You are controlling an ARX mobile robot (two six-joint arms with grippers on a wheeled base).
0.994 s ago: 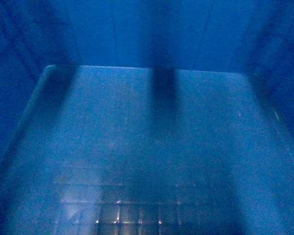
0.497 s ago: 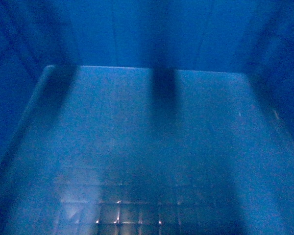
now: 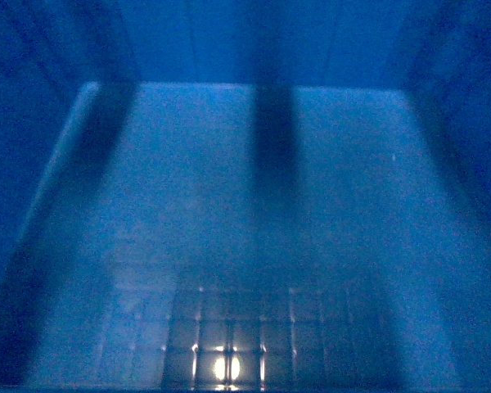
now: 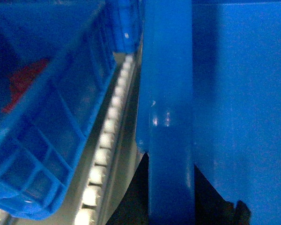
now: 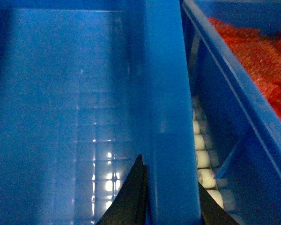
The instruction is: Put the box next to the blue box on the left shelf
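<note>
Down at the right gripper (image 5: 171, 197), two dark fingers (image 5: 131, 197) straddle the rim of the box (image 5: 70, 108), one inside the wall and one outside, clamped on the plastic. At the left wrist, only dark shapes show at about 6 o'clock beneath the box's thick rim, so I cannot tell whether those fingers are closed on it or merely near.

Outward from the right grip, toward 3 o'clock, white rollers (image 5: 201, 159) of the shelf track run between the held box and a neighbouring blue crate (image 5: 253, 136) filled with orange-red material (image 5: 257, 51). In the left wrist view another blue ribbed crate (image 4: 47, 140) sits at 9 o'clock, with a roller track (image 4: 107, 145) between it and the held box. The head camera sees nothing but the box's grid-embossed floor and inner walls.

The box appears to be going down between two crates, so the step calls for keeping it level and lowering both sides together, watching that its rim does not catch either neighbour, and letting go only once the base rests fully on the rollers.

No label, brand or writing is readable anywhere
</note>
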